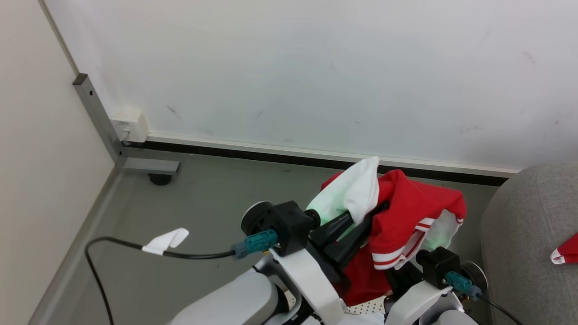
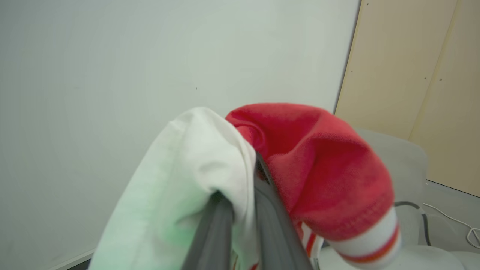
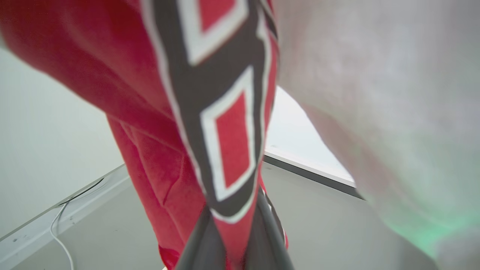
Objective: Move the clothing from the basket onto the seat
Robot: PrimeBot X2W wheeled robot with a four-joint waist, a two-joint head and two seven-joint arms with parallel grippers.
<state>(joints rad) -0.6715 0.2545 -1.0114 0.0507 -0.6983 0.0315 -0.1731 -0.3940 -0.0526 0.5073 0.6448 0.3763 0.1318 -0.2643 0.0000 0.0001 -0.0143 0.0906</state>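
Seen from the robot's head, a bundle of soft red and white sports clothing [image 1: 406,203] hangs in the air at about 5 o'clock from the picture's centre, above a grey floor [image 1: 203,203] and in front of a plain white wall [image 1: 316,67]. The left gripper [image 1: 356,216], a black unit with long dark fingers, reaches toward 2 o'clock and its jaws are clamped on a white fold of the clothing, with red striped fabric draped over to the right. The left wrist view shows that white cloth pinched between the two fingers, and a red cuff with white bands falls at 4 o'clock. In the right wrist view the right gripper [image 3: 232,210] has its jaws pressed together on a strip of red fabric bearing a dark band and white-edged red rectangles, which rises toward 12 o'clock. At 6 o'clock in the head view, between the two pale forearms, a sliver of the cream-white perforated plastic basket [image 1: 366,308] shows under the hanging red cloth. The large grey woven-fabric seat [image 1: 519,234] sits at 4 o'clock, near the bundle but apart from it, and a small red piece with white trim [image 1: 565,252] lies on it at the edge. A black cable [image 1: 198,255] with a white tag trails at 8 o'clock.
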